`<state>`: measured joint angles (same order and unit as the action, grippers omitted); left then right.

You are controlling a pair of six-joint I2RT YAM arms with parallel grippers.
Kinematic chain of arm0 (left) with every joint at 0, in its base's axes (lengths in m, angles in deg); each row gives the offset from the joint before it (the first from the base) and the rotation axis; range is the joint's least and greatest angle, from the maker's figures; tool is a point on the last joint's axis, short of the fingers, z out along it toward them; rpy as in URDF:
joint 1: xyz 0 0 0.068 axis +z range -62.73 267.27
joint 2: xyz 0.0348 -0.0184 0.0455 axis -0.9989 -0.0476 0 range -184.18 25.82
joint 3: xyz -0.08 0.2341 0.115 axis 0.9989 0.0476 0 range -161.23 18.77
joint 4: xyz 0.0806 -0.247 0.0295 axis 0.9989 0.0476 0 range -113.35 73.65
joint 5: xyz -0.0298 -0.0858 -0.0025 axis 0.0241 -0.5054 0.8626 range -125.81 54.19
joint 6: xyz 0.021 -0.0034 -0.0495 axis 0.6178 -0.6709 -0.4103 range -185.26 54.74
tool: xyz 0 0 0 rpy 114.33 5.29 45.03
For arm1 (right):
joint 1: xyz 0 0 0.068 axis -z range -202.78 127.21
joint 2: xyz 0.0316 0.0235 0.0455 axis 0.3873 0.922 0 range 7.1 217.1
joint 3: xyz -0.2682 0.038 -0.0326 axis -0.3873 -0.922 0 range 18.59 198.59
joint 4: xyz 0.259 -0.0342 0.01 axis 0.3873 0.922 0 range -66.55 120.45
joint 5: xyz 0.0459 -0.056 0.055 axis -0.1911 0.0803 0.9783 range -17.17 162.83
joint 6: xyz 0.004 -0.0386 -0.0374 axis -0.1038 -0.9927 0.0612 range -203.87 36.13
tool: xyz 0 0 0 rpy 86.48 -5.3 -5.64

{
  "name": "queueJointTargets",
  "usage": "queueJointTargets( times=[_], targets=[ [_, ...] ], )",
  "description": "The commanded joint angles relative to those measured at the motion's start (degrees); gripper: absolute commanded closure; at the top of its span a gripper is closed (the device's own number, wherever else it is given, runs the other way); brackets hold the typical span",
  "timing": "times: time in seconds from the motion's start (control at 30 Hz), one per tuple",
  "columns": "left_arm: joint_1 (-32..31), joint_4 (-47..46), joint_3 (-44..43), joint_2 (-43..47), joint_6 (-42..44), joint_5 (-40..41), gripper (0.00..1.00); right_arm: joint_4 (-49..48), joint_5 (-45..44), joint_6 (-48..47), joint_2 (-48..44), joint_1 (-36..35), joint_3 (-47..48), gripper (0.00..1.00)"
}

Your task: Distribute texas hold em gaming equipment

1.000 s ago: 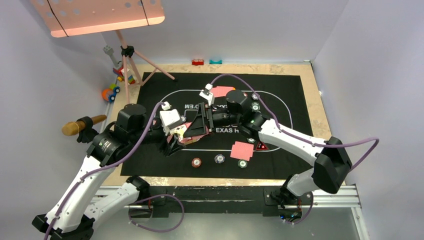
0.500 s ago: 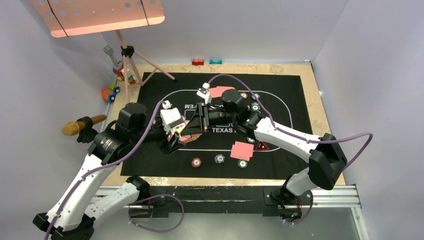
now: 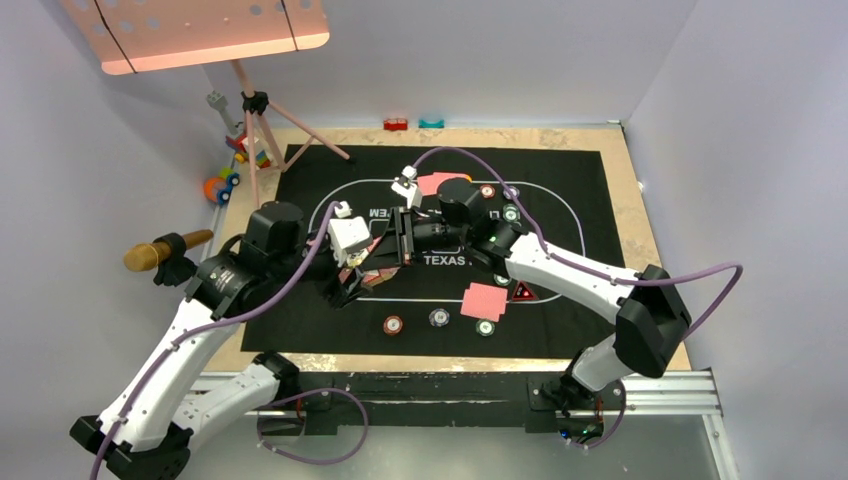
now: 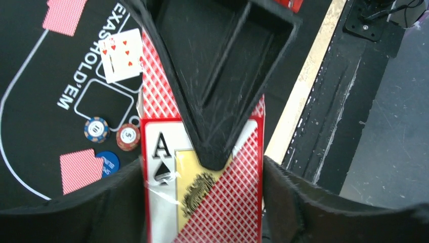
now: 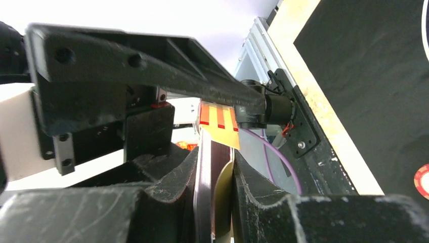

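Black mat (image 3: pixel 300 310); wrist-only ace box (image 4: pixel 202 187).

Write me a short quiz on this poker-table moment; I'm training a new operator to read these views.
1. True or false: the left gripper holds a card pack showing the ace of spades.
2. The face-up card on the mat has pips that are: A red, B black, C green.
3. How many chips lie in a row along the mat's near edge?
Key: 1 true; 2 A; 3 three.

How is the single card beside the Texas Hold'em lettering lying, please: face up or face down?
Face up. In the left wrist view the card shows its white face with red heart pips, lying flat on the black mat.
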<state>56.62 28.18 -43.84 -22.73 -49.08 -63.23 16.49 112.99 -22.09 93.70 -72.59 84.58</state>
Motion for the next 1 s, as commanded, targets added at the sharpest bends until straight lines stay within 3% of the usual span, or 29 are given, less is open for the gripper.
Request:
queueJointTargets(
  times=[0.0, 0.1, 0.2, 0.53, 0.67, 0.73, 0.97],
  targets=[
    [0.16, -6.05, -1.71, -0.63, 1.29, -2.23, 0.15, -0.71, 0.91, -2.63, -0.49, -1.43, 1.69, 0.8],
    [0.16, -6.09, -2.32, -1.16, 1.31, -3.28, 0.09, -1.45, 1.58, -2.62, 0.07, -1.74, 1.56, 0.8],
    [0.14, -5.44, -2.31, -1.19, 1.93, -4.98, 0.08, -2.25, 2.23, -2.16, 0.31, -1.79, 1.12, 0.8],
    [-0.61, 0.99, 1.02, 1.26, 7.03, -8.65, 0.35, -1.64, 2.87, -2.01, 0.08, -1.79, 1.43, 0.79],
    [-0.68, 1.92, 1.26, 1.71, 7.59, -7.37, 0.59, -1.8, 3.04, -1.38, 0.14, -1.7, 1.68, 0.73],
    [-0.7, 2.31, 1.18, 1.7, 7.55, -7.07, 0.68, -1.91, 3.21, -0.92, 0.06, -1.54, 1.69, 0.69],
    [-0.64, 2.42, 1.33, 1.81, 5.71, -5.02, 0.76, -1.32, 3.95, -0.45, -2.67, 1.03, -0.75, 0.44]
  ],
)
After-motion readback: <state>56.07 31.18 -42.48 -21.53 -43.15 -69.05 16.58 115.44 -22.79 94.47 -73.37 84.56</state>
